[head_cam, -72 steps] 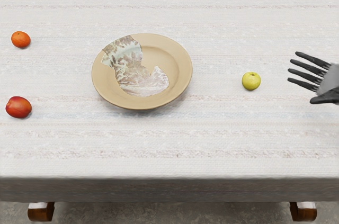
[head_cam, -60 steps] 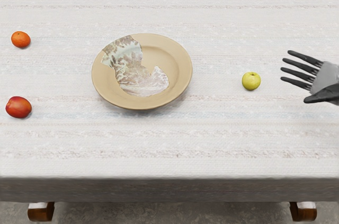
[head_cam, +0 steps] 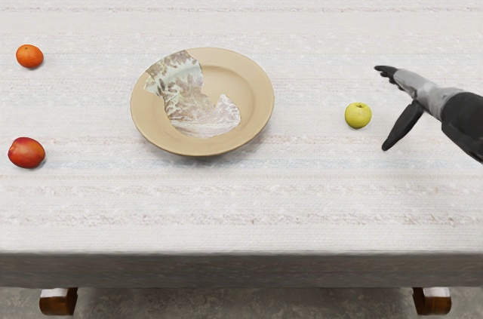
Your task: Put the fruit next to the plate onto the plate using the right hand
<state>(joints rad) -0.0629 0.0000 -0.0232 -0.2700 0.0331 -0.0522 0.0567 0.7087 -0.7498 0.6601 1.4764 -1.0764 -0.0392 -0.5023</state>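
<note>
A small yellow-green apple (head_cam: 358,115) lies on the tablecloth to the right of the tan plate (head_cam: 245,85), which has a mottled patch in its middle. My right hand (head_cam: 393,108) comes in from the right edge and hovers just right of the apple, a short gap away. Its fingers are spread, the thumb pointing down toward the cloth, and it holds nothing. The left arm does not show.
An orange fruit (head_cam: 29,56) and a red fruit (head_cam: 26,152) lie near the table's left edge, far from the plate. The table's front edge runs along the lower part of the view.
My right hand has moved left toward the apple and turned, so the fingers now appear edge-on with the thumb hanging down. The apple and plate have not moved.
</note>
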